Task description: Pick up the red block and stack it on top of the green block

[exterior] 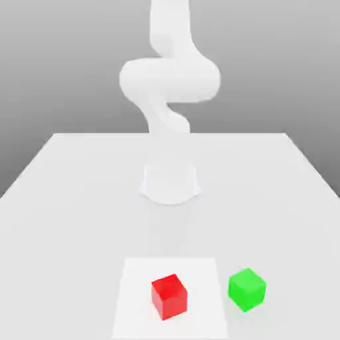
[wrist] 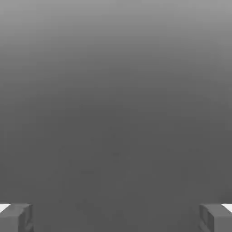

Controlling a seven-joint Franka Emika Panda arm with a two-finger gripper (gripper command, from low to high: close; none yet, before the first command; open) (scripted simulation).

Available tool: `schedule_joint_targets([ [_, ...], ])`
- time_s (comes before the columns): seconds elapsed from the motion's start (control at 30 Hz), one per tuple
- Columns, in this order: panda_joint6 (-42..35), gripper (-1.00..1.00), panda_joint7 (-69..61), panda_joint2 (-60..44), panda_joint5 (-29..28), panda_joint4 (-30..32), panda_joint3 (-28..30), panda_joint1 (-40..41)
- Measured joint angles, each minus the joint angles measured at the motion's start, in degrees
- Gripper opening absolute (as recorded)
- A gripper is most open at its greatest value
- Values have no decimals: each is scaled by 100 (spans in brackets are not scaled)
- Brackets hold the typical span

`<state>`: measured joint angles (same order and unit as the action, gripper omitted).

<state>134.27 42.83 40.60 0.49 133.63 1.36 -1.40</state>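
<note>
Nearest you in the exterior view sits the glossy bright red cube (exterior: 169, 297), resting on a flat white square patch (exterior: 135, 312) of the bench; the plain bright green cube (exterior: 247, 289) stands just beside that patch, toward the exterior view's right, well within reach of the same move. The two are apart, with bare surface between them. Both look equal in size and turned a little askew to the patch's edges, so you would do well to match the wrist to the red one's faces before closing. Being cubes, neither gives you a long axis to follow.

Farther back, the smooth white arm (exterior: 170, 80) rises from its rounded base (exterior: 170, 184) on the pale, matte bench (exterior: 86, 219). The red cube lies in front of that base, toward the exterior view's near edge, and your coming move has to carry the end effector (wrist: 116, 218) out and down to it. In the hand view its two blocky grey fingertips are spread wide, with nothing pinched between them, against a plain grey backdrop. The cubes' flat faces should offer a steady grip and a level seat, though a skewed placement could leave the stack overhanging.
</note>
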Motion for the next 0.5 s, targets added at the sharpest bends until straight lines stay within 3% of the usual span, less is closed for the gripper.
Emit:
schedule_joint_targets([
  [0.5,1498,0,-1840,-3159,336,1114,540,-579],
])
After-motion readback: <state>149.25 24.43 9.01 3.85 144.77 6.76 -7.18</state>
